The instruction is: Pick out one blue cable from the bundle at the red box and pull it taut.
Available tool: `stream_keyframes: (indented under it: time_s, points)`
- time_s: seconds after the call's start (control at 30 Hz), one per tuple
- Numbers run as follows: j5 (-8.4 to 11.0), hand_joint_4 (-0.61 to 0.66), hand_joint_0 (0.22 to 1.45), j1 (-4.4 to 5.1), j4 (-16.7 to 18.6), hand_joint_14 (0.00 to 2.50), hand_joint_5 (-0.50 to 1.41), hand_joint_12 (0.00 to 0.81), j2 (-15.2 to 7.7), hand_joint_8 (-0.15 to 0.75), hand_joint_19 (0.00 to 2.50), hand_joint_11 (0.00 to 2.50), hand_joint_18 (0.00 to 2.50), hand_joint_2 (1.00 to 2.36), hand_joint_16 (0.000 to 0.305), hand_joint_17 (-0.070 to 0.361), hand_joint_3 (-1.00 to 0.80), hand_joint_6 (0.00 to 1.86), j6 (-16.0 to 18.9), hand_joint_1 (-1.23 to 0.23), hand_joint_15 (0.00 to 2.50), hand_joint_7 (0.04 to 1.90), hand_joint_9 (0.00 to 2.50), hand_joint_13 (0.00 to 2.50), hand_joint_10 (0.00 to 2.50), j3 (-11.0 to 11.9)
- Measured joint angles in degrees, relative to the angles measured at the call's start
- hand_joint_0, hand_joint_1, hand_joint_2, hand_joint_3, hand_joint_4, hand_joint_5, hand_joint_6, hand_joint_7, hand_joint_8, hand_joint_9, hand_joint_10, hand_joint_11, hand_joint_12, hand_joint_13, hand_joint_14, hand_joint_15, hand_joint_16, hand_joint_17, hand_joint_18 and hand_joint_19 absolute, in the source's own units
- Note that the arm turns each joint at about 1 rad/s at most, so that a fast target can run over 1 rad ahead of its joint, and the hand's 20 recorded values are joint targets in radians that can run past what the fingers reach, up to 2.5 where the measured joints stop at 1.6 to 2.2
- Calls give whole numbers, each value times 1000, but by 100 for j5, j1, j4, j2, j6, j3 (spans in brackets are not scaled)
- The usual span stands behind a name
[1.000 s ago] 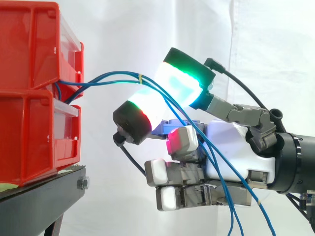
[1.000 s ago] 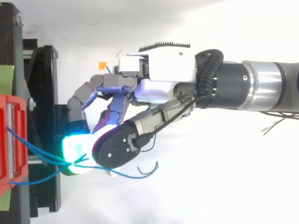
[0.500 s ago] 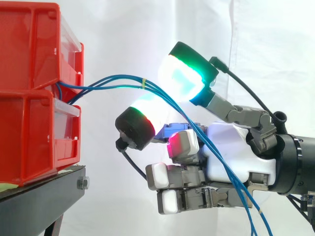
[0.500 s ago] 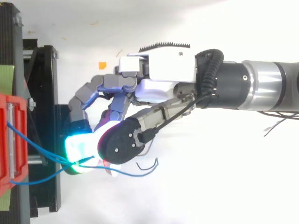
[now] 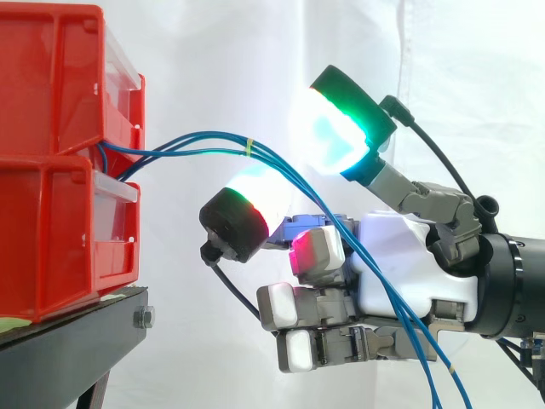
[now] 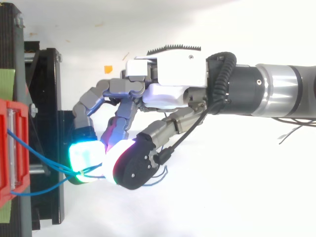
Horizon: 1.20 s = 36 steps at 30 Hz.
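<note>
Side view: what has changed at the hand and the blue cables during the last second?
On the hand, the upper green pad rose and swung back toward the arm, away from the lower pad, so the cables now run through an open gap. The red boxes and stand stayed put.

Bins (image 5: 51,94) stacked on stand (image 5: 77,334) (left); cables (image 5: 247,146) run right past robot hand (image 5: 400,264).

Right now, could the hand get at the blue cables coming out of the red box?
Probably yes. The blue cables leave the red box and run straight across the hand, with nothing between them. Taking just one looks harder: a yellow band ties them together.
</note>
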Motion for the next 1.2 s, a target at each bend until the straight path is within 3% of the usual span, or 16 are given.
stream_keyframes:
  time_s: [0.1, 0.4, 0.57, 0.77, 0.9, 1.0, 1.2]
  points:
    - [4, 76, 602, 1, 1, 20, -94, 340, 0, 266, 641, 594, 763, 1003, 45, 100, -461, 846, 0, -792, 513, 973, 1262, 964, 23, 0]
    - [3, 46, 573, -2, 2, 19, -74, 365, -1, 301, 636, 572, 815, 1019, 50, 112, -154, 901, 8, -797, 507, 954, 1316, 999, 22, 1]
    - [5, 43, 576, -1, 2, 17, -65, 388, 1, 322, 606, 564, 868, 1015, 55, 124, -115, 901, 9, -813, 485, 953, 1352, 1028, 19, 1]
    - [5, 89, 585, -2, 5, 20, -83, 352, 1, 284, 664, 607, 783, 1018, 46, 104, -223, 898, 9, -794, 520, 993, 1297, 979, 24, 1]
    - [3, 89, 581, -4, 2, 21, -81, 350, 3, 279, 662, 581, 782, 1005, 46, 104, -436, 891, 4, -720, 516, 943, 1300, 978, 21, 1]
    - [-1, 89, 580, -10, 2, 21, -79, 352, 3, 284, 654, 591, 783, 1000, 46, 104, -500, 885, -6, -692, 514, 946, 1300, 978, 24, 1]
    - [3, 84, 586, -13, 6, 19, -78, 351, 4, 285, 655, 585, 785, 1000, 46, 103, -495, 877, -58, -659, 506, 964, 1310, 983, 21, 1]
